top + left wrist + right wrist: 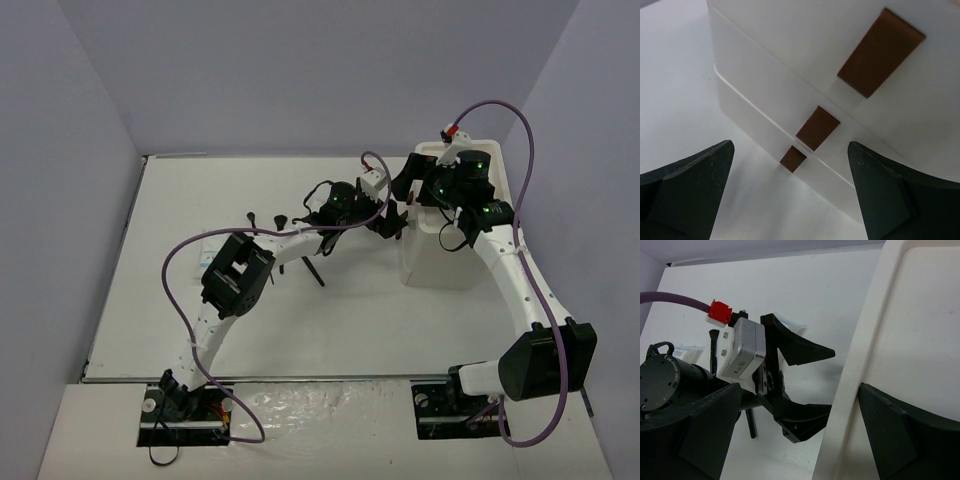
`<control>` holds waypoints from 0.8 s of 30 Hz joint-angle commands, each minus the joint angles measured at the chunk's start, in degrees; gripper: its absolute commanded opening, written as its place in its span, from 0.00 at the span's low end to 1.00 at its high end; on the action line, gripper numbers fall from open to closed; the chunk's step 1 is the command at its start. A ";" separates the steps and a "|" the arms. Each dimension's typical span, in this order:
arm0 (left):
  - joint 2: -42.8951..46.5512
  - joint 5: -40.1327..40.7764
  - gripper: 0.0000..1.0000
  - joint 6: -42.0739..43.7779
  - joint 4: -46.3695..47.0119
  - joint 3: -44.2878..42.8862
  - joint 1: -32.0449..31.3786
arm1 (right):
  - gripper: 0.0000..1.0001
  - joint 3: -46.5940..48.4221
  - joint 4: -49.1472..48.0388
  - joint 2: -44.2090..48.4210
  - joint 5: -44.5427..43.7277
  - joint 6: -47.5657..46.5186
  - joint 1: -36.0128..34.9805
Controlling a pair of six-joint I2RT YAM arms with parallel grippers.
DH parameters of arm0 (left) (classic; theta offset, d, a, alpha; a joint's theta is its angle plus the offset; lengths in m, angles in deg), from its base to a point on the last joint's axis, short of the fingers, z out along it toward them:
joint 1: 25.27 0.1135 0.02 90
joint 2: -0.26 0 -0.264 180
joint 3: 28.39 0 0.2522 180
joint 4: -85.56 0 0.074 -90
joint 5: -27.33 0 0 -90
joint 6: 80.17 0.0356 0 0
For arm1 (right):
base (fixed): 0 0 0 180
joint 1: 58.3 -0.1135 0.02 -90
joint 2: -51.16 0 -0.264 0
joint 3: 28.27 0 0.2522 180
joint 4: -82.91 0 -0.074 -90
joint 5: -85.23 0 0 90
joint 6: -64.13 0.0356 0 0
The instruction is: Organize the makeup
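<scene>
Nearest me on the white bench [150,330], a thin black stick [315,272] lies loose under my left forearm. Out at 9 o'clock sits a flat white packet with blue print [205,243], and just past them, toward 11 o'clock, are two short black brushes [252,216]. I cannot make out any bottles.

I judge the sticks and brushes light, stiff and prone to rolling, so I would pinch each across mid-handle. The packet looks thin and slippery and is better lifted by one edge.

Further on, my left tool [790,150] is spread wide with nothing in it. It faces the side of the tall white plastic box with brown tab handles [765,65], and the middle brown tab [817,127] is between the fingers but untouched. That tab looks rigid and small, so I would close squarely on it.

Farthest, at 1 o'clock, my right tool [420,185] hovers over the box's top tray, fingers apart and empty.
</scene>
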 commanded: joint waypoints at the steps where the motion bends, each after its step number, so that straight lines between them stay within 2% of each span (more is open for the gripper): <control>1: 0.01 -1.05 0.97 -3.99 10.15 -6.53 -0.94 | 0.97 -0.88 -2.53 -0.79 10.82 3.35 -1.62; 8: -1.22 0.88 0.97 -6.78 11.55 -6.95 -1.68 | 0.96 -0.96 -2.34 -0.61 7.86 2.00 -1.62; 11: 3.82 4.65 0.97 -5.05 11.68 -1.15 -1.58 | 0.96 1.41 0.13 -0.09 2.68 -0.27 -1.62; 16: 15.64 10.16 0.97 -3.83 6.22 9.57 -0.05 | 0.95 5.18 4.35 -0.18 -4.62 -2.85 -1.70; 19: 23.88 14.46 0.97 -2.44 -2.64 14.93 1.14 | 0.93 8.17 6.47 -0.42 -9.67 -5.05 -2.35; 22: 33.88 20.47 0.97 -1.58 -14.43 17.98 2.82 | 0.89 10.77 8.81 -0.76 -20.60 -8.58 -4.87; 24: 38.75 26.03 0.97 -1.52 -23.68 19.60 3.63 | 0.88 12.51 10.56 -1.64 -27.88 -10.75 -9.06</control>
